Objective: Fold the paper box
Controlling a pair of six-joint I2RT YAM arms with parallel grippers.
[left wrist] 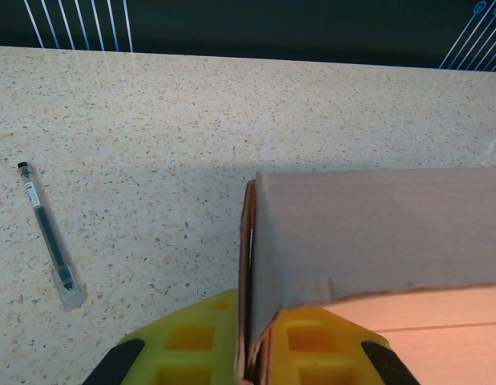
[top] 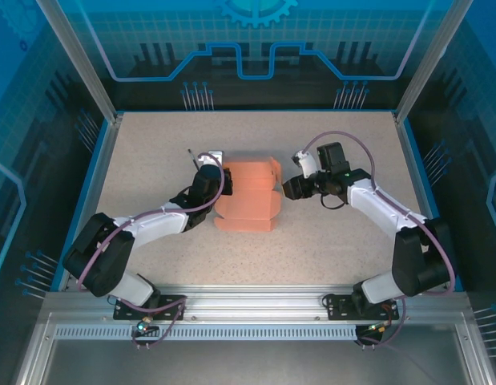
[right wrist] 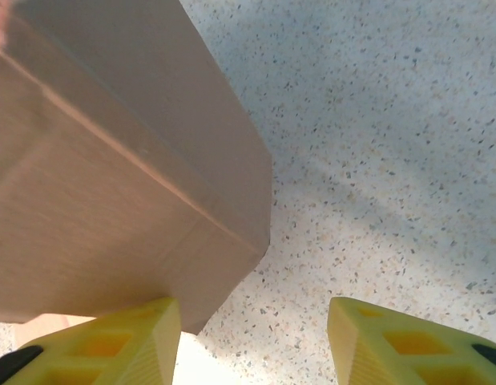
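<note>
Item: paper box [top: 248,200], centre of bench [top: 336,249].
Status: partly formed; side wall raised, flaps at 6 o'clock untucked.
Left tool [left wrist: 249,337]: pinching box wall, 9 o'clock side.
Right tool [right wrist: 252,317]: spread, at box's 3 o'clock flank, gripping nothing.
Outstanding, by judgement: tuck flaps, close.

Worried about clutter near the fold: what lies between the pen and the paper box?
Nothing. In the left wrist view, the stretch of speckled table between the pen and the paper box is bare.
</note>
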